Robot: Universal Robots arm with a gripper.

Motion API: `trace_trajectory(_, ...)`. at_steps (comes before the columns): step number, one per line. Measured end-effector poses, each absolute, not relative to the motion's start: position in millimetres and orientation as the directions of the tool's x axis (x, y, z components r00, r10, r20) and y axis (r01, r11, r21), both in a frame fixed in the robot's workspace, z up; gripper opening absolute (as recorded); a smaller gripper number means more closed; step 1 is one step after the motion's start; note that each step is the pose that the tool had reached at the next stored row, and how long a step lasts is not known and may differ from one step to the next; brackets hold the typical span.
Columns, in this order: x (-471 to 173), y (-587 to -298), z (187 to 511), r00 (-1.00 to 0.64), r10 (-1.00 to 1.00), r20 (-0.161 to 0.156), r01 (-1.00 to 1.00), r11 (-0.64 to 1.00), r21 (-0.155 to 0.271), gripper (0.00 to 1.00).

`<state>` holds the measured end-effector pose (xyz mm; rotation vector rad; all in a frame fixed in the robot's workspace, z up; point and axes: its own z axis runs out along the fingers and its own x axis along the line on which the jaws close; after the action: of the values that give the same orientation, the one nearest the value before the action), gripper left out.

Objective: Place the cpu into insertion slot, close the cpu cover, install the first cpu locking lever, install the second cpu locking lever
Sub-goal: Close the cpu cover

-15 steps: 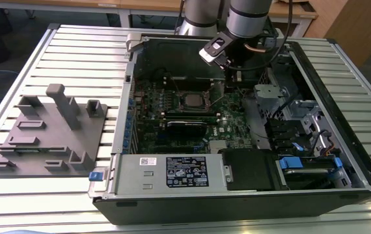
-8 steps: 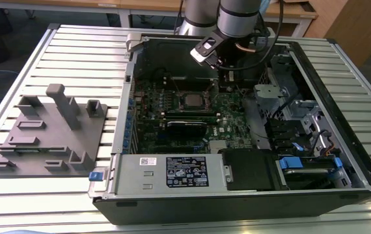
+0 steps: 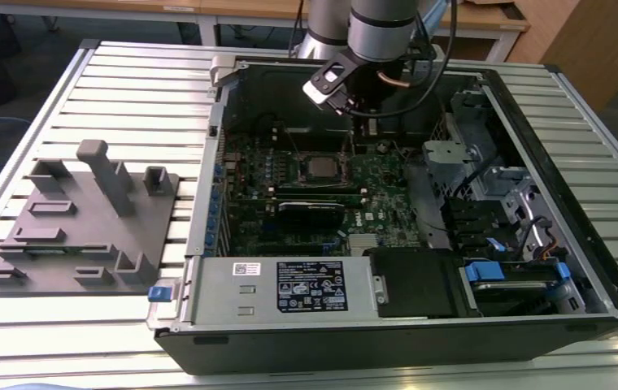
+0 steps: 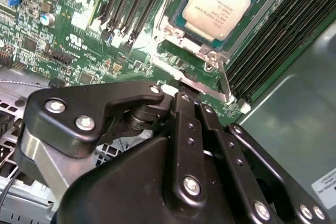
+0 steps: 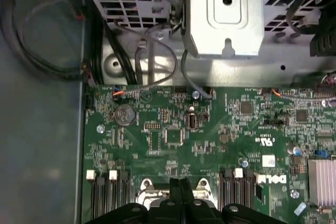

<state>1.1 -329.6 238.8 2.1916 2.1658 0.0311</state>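
- Exterior view: an open case (image 3: 396,341) sits on the slatted table (image 3: 124,81), on the side toward the exterior view's right. A grey tray (image 3: 81,236) lies near the table's opposite edge.
- The arm reaches down into the case. The gripper (image 3: 350,110) hangs over the far edge of the board (image 3: 380,183), close to the cpu (image 3: 322,169). The power supply (image 3: 287,288) lies along the case's near wall.
- Second wrist view: the cpu (image 4: 218,3) lies flat in the slot (image 4: 181,18). The cover (image 4: 178,36) is still open, and the metal top lies bare.
- A thin lever (image 4: 224,80) runs past the slot's corner; I cannot tell whether it is latched. Memory slots (image 4: 131,3) flank the slot.
- The gripper (image 4: 189,98) is just short of the cover, jaws together and holding nothing.
- First wrist view: the gripper (image 5: 181,187) has its fingertips meeting, with the cover's silvery edge (image 5: 148,186) just beyond them.
- A coin cell (image 5: 124,114) sits near a corner of the board (image 5: 210,140). A metal bracket (image 5: 226,14) and cables (image 5: 42,51) lie past the board's edge.
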Motion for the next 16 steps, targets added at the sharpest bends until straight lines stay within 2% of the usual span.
trace_trajectory(16, -10.8, -329.6, 237.4, 0.012, 1.0, -0.028, 0.998, -0.011, 0.057, 0.11)
